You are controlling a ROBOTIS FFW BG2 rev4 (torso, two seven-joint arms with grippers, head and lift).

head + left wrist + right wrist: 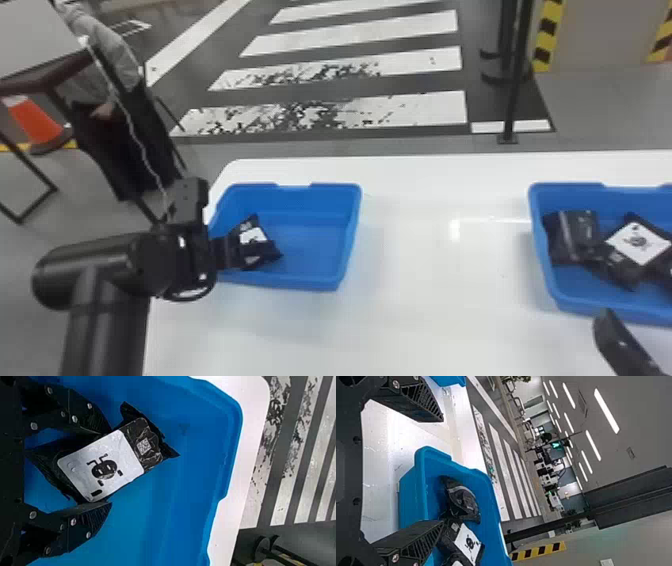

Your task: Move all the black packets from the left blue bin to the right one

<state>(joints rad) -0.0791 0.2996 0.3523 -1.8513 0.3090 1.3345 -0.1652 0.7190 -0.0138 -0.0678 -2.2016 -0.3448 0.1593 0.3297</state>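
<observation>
So, from where I stand, it all hangs on how that black packet point(255, 245) lies against the left gripper point(108, 467). The packet is down in the left blue bin point(352, 225), at the end by the arm, and its long axis runs outward from the palm, skewed somewhat, so that one finger sits along each long side. Those two fingers are well apart with the packet lying between them; I wouldn't call it clamped. Closing from here should pinch it across its width, though I'd guess the slant could make it twist or slide as the pads meet it, and a soft, crinkly wrapper like that may well fold before it holds.

The left arm is plainly the nearer one for this job. The right gripper point(442, 470), its own fingers spread wide and empty, waits by the near side of the right blue bin point(590, 301), across the white table point(425, 300). A pile of other packets point(572, 232) lies in there, so the work looks well along, and this may be the last to shift. After the grasp, the packet needs a clear lift over the rim, then a long carry rightward, with the waiting right arm something to steer around.
</observation>
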